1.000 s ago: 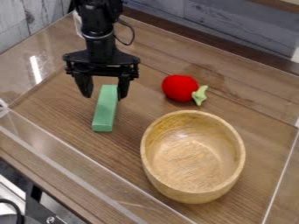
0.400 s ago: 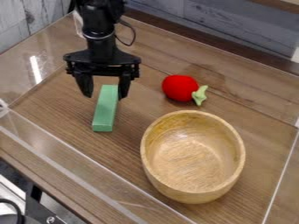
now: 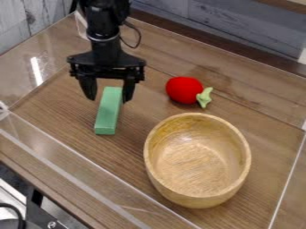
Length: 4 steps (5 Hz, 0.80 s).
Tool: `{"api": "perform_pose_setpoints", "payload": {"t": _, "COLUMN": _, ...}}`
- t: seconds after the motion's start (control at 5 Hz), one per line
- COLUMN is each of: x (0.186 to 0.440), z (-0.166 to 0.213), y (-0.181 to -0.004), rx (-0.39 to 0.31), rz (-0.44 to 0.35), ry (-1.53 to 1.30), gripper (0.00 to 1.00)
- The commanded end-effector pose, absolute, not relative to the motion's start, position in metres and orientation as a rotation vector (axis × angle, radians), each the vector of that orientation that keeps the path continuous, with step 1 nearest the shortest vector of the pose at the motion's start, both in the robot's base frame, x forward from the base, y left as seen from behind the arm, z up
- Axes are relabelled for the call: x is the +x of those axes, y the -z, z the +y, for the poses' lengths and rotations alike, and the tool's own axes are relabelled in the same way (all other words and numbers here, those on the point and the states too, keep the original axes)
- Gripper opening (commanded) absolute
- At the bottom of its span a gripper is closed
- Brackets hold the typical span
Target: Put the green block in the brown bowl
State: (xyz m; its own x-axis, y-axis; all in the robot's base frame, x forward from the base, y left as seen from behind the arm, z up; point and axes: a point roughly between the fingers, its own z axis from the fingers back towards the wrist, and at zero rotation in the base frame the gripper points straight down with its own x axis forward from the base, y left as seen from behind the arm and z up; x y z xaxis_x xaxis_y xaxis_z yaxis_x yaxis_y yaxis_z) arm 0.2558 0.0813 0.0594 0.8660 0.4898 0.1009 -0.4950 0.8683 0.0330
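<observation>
Item: gripper (image 3: 106,89), black, pointing straight down, jaws spread wide and holding nothing; its fingers straddle the far end of the green block (image 3: 109,112).

Item: green block, flat on the wooden table (image 3: 48,89), at ten o'clock from the brown bowl (image 3: 198,158) and apart from it.

Item: brown bowl, upright, interior bare.

Item: red toy fruit (image 3: 184,89), at twelve o'clock from the bowl, three o'clock from the gripper.

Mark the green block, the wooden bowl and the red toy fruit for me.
flat light-green rectangular block (image 3: 109,114), camera view, middle of its top face
round light-brown wooden bowl (image 3: 152,143), camera view, left rim
round red toy fruit (image 3: 182,88), camera view, red body
</observation>
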Motion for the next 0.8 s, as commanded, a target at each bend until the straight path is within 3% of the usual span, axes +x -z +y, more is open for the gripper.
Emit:
{"api": "perform_pose_setpoints", "payload": {"t": 0.0, "x": 0.261, "z": 0.0817, "y": -0.07, "rx": 0.071, "rz": -0.139, "ry": -0.503, "gripper": 1.0}}
{"api": "perform_pose_setpoints", "payload": {"t": 0.2, "x": 0.2625, "z": 0.0827, "y": -0.0706, "rx": 0.075, "rz": -0.147, "ry": -0.501, "gripper": 1.0}}
{"api": "perform_pose_setpoints", "payload": {"t": 0.4, "x": 0.2627, "z": 0.0848, "y": -0.063, "rx": 0.078, "rz": -0.138, "ry": -0.509, "gripper": 0.0}}
{"api": "perform_pose_setpoints", "payload": {"t": 0.6, "x": 0.264, "z": 0.0866, "y": -0.0624, "rx": 0.077, "rz": -0.136, "ry": -0.51, "gripper": 0.0}}
